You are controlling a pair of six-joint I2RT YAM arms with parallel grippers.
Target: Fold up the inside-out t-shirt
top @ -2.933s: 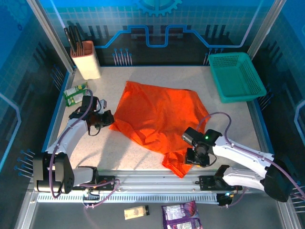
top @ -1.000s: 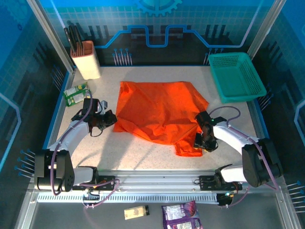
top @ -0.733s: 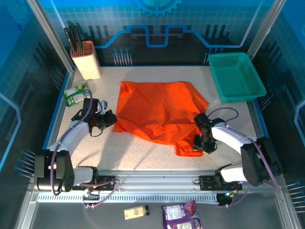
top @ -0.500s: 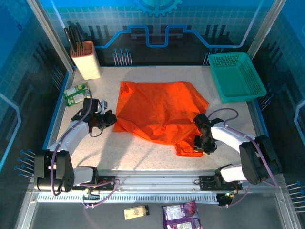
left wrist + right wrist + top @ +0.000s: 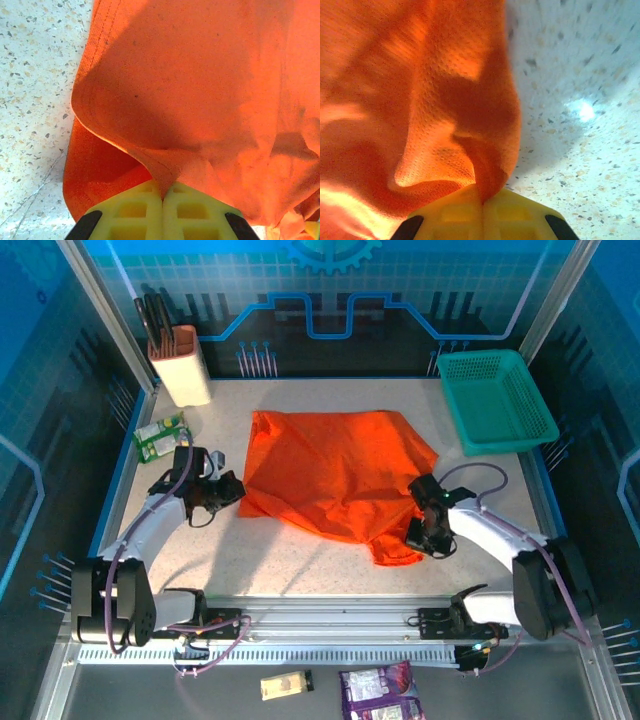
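Top external, shirt: the inside-out t-shirt (image 5: 340, 472) lies spread in the middle of the speckled table (image 5: 300, 560). Its long axis runs left to right, and a small flap trails off its near right corner.
Top external, left gripper: the left gripper (image 5: 232, 490) sits at the shirt's left edge, with the cloth lying to its right.
Top external, right gripper: the right gripper (image 5: 415, 538) sits at the near right flap, with the cloth to its left and on its far side.
Top external, nearer arm: each arm is at its own end with the bulk of the shirt between them. The fold, I judge, turns on carrying both ends the same way across that axis.
Left wrist, grip: the yellow pads (image 5: 132, 212) are pressed together on a pinched ridge of hemmed orange cloth. The fabric fans away ahead, and bare table shows to the left.
Right wrist, grip: the yellow pads (image 5: 515, 210) are clamped on a narrow fold of cloth that rises ahead and leftward. Bare table shows to the right.
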